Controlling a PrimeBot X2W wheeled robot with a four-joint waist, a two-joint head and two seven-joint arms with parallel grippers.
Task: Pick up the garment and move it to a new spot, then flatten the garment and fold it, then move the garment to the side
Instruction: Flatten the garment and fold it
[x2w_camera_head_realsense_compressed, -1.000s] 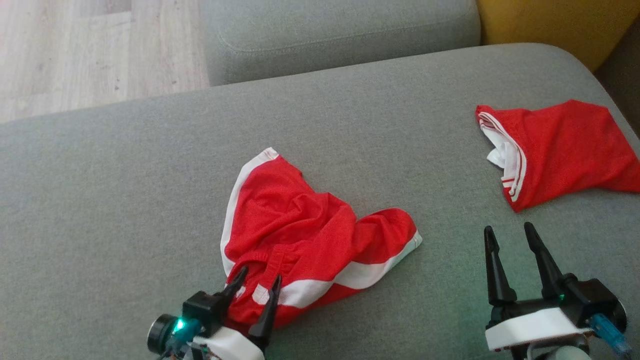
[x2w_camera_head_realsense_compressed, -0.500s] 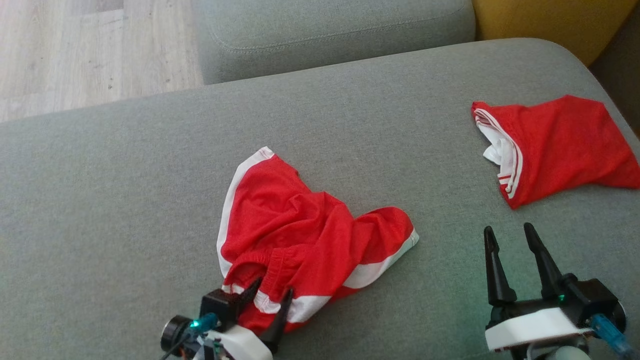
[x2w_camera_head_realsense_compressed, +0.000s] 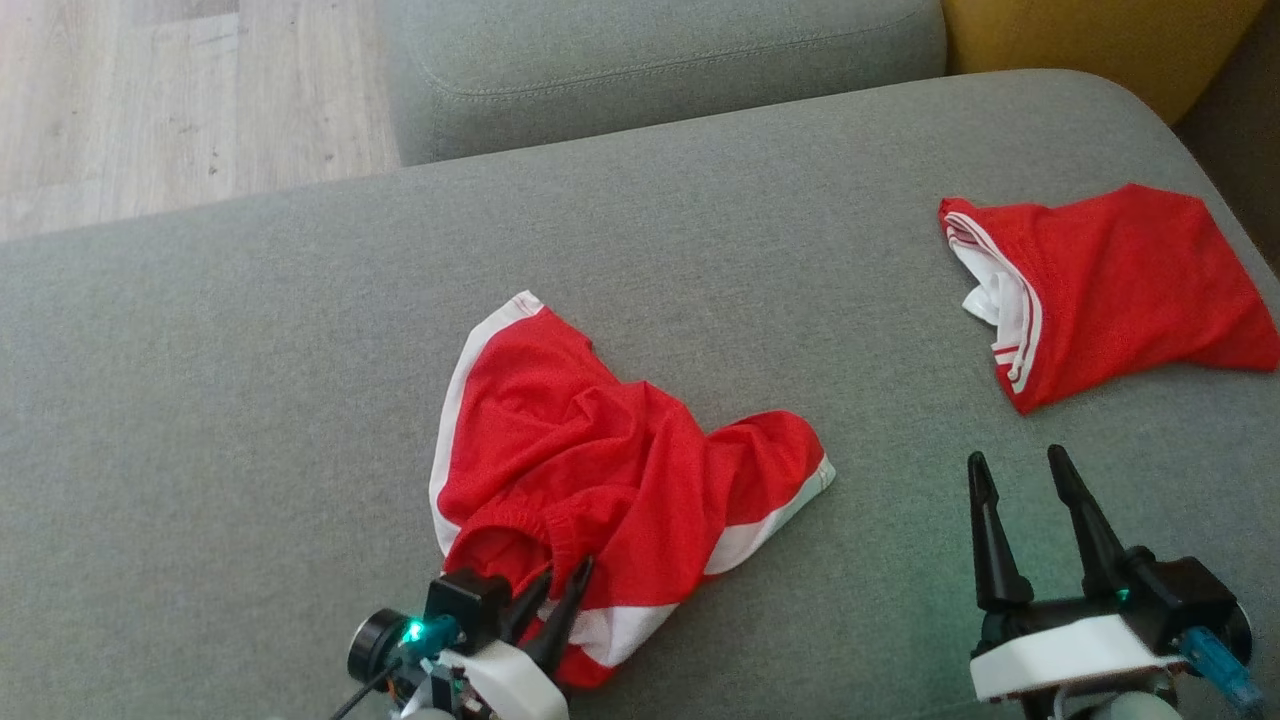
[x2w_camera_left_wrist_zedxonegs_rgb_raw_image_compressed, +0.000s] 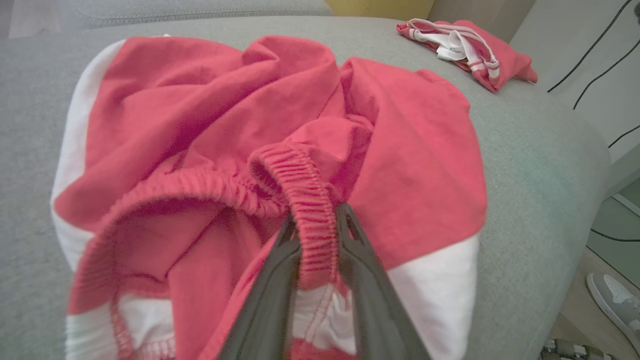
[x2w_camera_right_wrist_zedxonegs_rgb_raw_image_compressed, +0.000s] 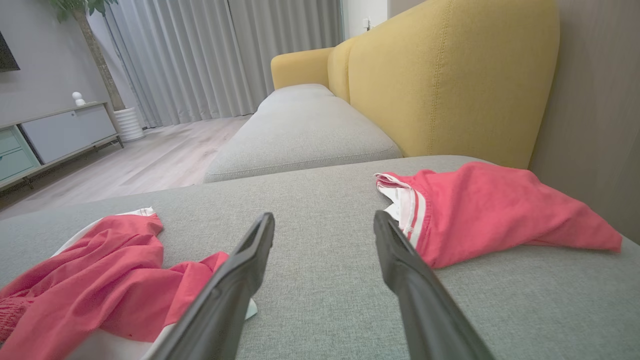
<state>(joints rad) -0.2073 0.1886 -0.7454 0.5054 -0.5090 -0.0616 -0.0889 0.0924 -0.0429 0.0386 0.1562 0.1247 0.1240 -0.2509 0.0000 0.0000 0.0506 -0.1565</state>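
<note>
**Ana:** Head view first: the red shorts (x2w_camera_head_realsense_compressed: 610, 480) lie crumpled near the front middle of the grey sofa seat (x2w_camera_head_realsense_compressed: 250, 350), with a white band down their left edge and another across the lower right.

**Ben:** And the left tool (x2w_camera_head_realsense_compressed: 560, 590)?

**Ana:** It sits at the near edge of the shorts, fingers close together, tips over the gathered waistband (x2w_camera_head_realsense_compressed: 525, 525).

**Ben:** From the left wrist view I can say more. The two dark fingers (x2w_camera_left_wrist_zedxonegs_rgb_raw_image_compressed: 270, 280) are pinched on a raised fold of the ribbed elastic waistband (x2w_camera_left_wrist_zedxonegs_rgb_raw_image_compressed: 310, 220). The fold stands up between them, so that tool (x2w_camera_left_wrist_zedxonegs_rgb_raw_image_compressed: 315, 220) has the shorts (x2w_camera_left_wrist_zedxonegs_rgb_raw_image_compressed: 200, 110) by the waistband, nearly closed with only cloth between the tips.

**Ana:** Are the shorts off the cushion?

**Ben:** Most of the cloth rests on it. Whether the pinched part is lifted clear I cannot tell.

**Ana:** The right tool (x2w_camera_head_realsense_compressed: 1015, 465) is at the lower right, well apart from the shorts, fingers spread wide and holding nothing.

**Ben:** Right wrist view agrees: its fingers (x2w_camera_right_wrist_zedxonegs_rgb_raw_image_compressed: 240, 270) stand wide apart above bare grey fabric (x2w_camera_right_wrist_zedxonegs_rgb_raw_image_compressed: 325, 280).

**Ana:** A second red garment (x2w_camera_head_realsense_compressed: 1110, 290) with white trim lies toward the far right of the seat, beyond that tool and not touching it.

**Ben:** Behind it rises a yellow backrest (x2w_camera_right_wrist_zedxonegs_rgb_raw_image_compressed: 450, 80). Another grey cushion (x2w_camera_head_realsense_compressed: 660, 60) adjoins the far side, and pale wooden floor (x2w_camera_head_realsense_compressed: 180, 100) shows at the upper left.
</note>
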